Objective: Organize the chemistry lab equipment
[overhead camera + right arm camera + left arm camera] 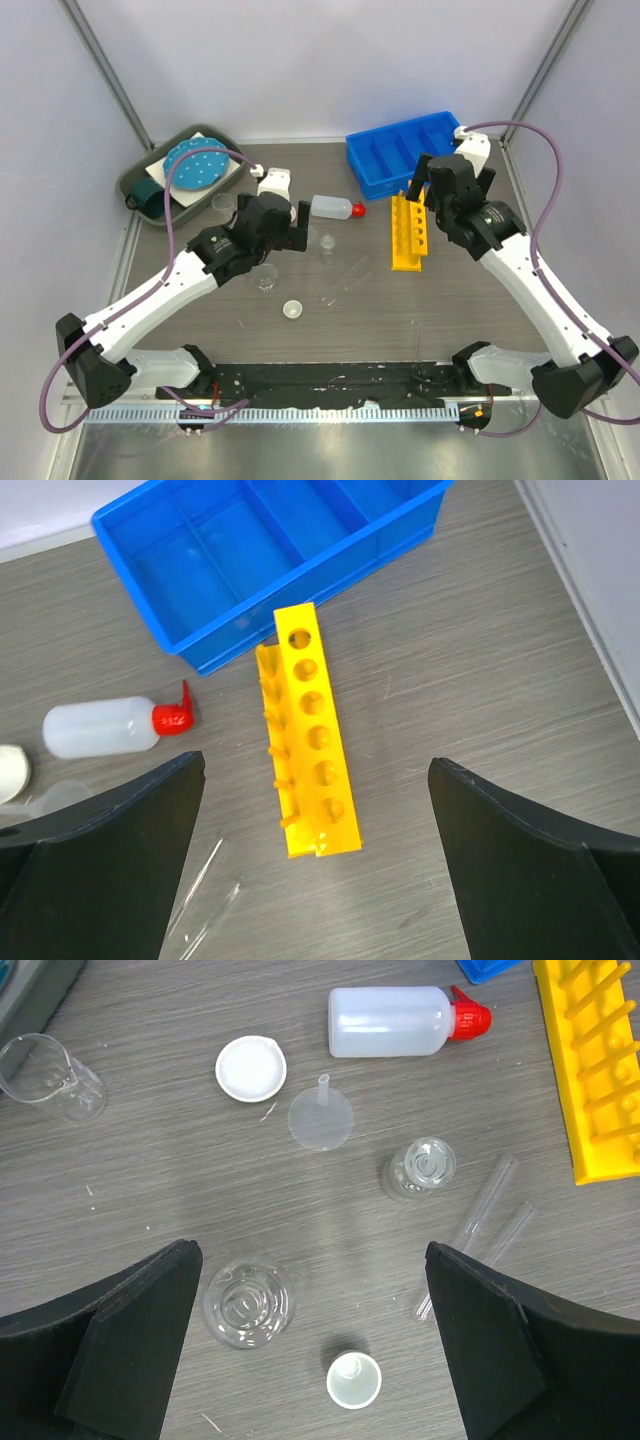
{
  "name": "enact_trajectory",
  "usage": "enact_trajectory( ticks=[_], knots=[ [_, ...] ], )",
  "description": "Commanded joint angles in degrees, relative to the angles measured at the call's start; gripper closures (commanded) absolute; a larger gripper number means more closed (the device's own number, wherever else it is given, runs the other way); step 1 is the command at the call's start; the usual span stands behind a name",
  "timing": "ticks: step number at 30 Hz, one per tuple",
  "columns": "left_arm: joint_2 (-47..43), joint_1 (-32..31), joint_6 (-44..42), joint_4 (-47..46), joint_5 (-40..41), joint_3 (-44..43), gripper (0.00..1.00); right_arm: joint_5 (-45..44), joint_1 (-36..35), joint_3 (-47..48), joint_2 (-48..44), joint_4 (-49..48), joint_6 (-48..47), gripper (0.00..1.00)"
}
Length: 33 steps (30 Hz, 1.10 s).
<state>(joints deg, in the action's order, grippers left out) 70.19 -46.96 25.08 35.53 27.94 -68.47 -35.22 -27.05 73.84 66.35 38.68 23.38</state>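
Top view: glassware (263,278) lies scattered mid-table. The blue bin (405,150) sits far right, with the yellow rack (409,232) just near of it.

Left wrist: the left gripper (315,1345) hangs spread above a small flask (248,1302). It is probably light, slick and breakable, so pinch its neck.

Right wrist: the right gripper (315,865), jaws wide and empty, hangs over the rack. It looks like stiff, light plastic, so clasp its 2 long sides.

In the top view you are looking down from high behind the near edge, taking in the whole tabletop (400,320). Your left wrist camera is hovering close over the middle, facing straight down past the left fingers (120,1350). Your right wrist camera is sitting a little higher over the far right, peering past the right fingers (100,860). Both wrist views are sharing the red-capped bottle (390,1022), yellow rack (590,1110) and glass tubes (488,1200).
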Motion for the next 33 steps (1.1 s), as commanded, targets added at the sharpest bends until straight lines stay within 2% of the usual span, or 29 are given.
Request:
enact_trajectory(
  ticks=[1,4,7,9,11,16,18,24,33],
  knots=[
    [-1.6,0.2,-0.3,0.4,-0.6,-2.7,0.0,-10.2,-0.8,5.2,4.0,6.3,5.4,0.0],
    [-3.6,0.2,-1.3,-1.3,-2.9,-0.4,0.0,-4.3,-0.9,2.7,-0.4,4.9,3.7,0.0],
    [-4.5,-0.8,-2.2,-1.9,-8.9,0.3,0.0,10.9,-0.9,-3.4,-5.9,-2.9,-3.5,0.0],
    [-4.1,-3.6,-2.6,-1.9,-10.4,-0.2,0.0,15.2,-0.9,-4.8,-8.7,-3.7,-4.8,0.0],
    [-2.7,-6.2,-2.9,-1.3,-9.8,-0.8,0.0,14.8,-0.9,-4.1,-6.9,-1.6,-5.6,0.0],
    [6.2,-19.4,-1.4,-0.8,-3.3,-3.4,0.0,11.9,-1.0,-4.8,-4.7,2.2,-6.0,0.01],
    [9.3,-23.8,2.6,-1.4,-2.5,-5.1,0.0,10.7,-0.9,-6.1,-6.3,2.0,-5.4,0.0],
    [22.4,-29.3,18.4,-1.8,2.4,-9.1,0.04,5.3,-0.9,-7.6,-9.8,3.1,-3.7,0.0],
    [34.0,-36.4,32.6,-3.6,6.4,-15.2,0.11,-4.8,-0.8,-9.3,-9.1,7.5,0.9,0.0]
  ],
)
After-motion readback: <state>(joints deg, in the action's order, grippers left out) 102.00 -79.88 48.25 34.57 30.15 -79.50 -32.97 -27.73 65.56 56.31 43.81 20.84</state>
